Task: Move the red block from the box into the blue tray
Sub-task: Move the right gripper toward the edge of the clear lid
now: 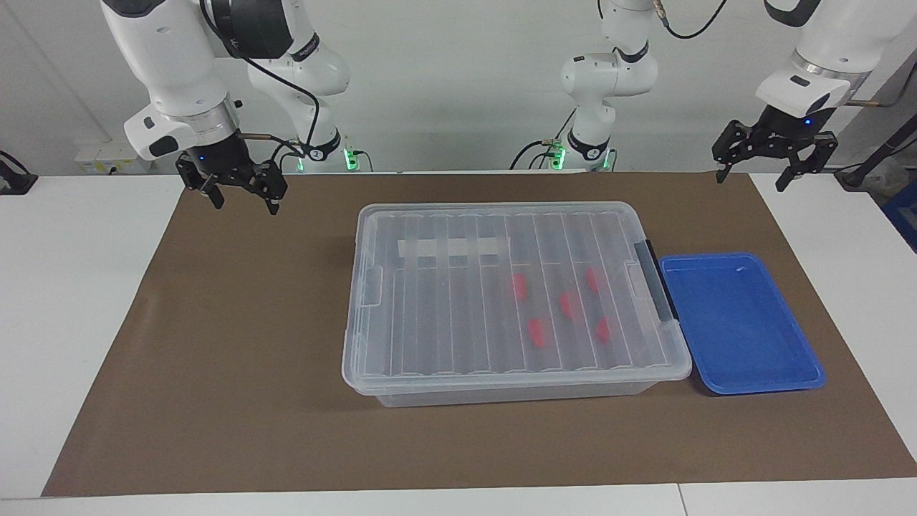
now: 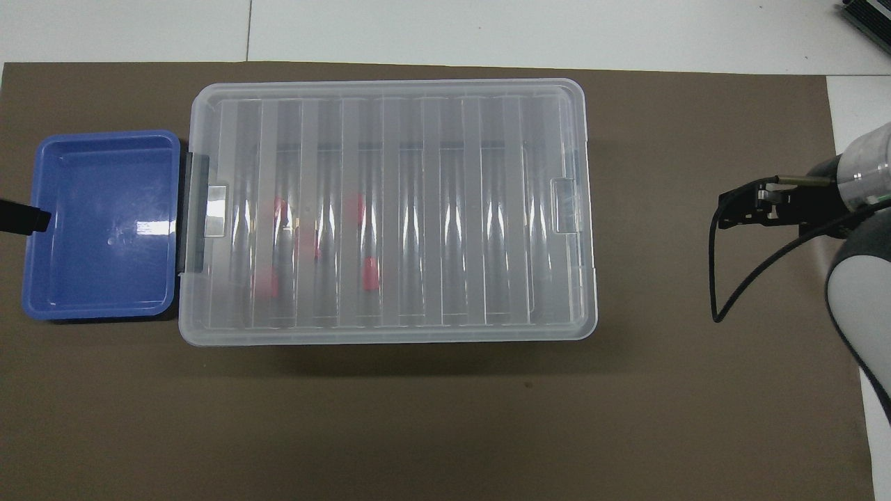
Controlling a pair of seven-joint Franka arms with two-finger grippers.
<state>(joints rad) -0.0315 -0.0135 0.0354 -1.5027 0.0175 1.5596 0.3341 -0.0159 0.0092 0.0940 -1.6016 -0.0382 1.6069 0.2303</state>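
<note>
The box (image 1: 430,315) is a clear bin with its ribbed lid shut, in the middle of the mat; it also shows in the overhead view (image 2: 418,209). Several red blocks (image 1: 537,333) lie inside it toward the tray end, also seen through the lid from overhead (image 2: 369,273). The blue tray (image 1: 738,322) sits empty beside the box's black latch (image 1: 655,279), toward the left arm's end (image 2: 104,278). My left gripper (image 1: 751,183) hangs open and empty over the mat's corner by the robots. My right gripper (image 1: 245,206) hangs open and empty over the mat at the right arm's end.
A brown mat (image 1: 251,344) covers the table, with white tabletop (image 1: 64,287) around it. A whitish glare is on the lid. In the overhead view only the left gripper's black tip (image 2: 24,217) and the right gripper with its cable (image 2: 738,209) show.
</note>
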